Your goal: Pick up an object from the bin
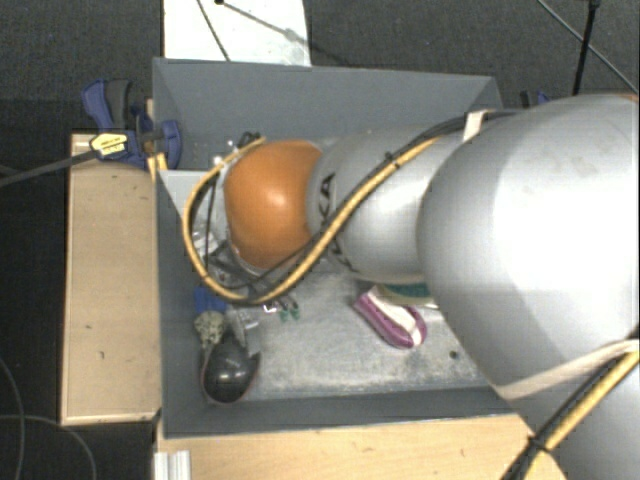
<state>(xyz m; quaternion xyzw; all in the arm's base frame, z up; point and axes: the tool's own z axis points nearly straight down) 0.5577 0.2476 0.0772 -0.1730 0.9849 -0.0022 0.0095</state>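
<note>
Found hand (pixel 233 273) low by left wall of bin (pixel 320 98), under orange wrist cover (pixel 265 203) | cannot tell whether spread or pressed together | noted dark rounded lump (pixel 230 373) in near-left corner, just beside hand | purple-and-white piece (pixel 390 318) well right

The silver arm (pixel 400 208) stretches from the right of the frame into the grey bin (pixel 330 93). Its orange wrist cover (pixel 265 203) sits over the bin's left side, with a cable (pixel 330 230) looped round it. Below the cover, in the lower-left corner, lies a dark rounded lump (pixel 230 373). A purple-and-white thing (pixel 392 320) lies mid-floor, and a small green piece (pixel 288 311) lies between them.
</note>
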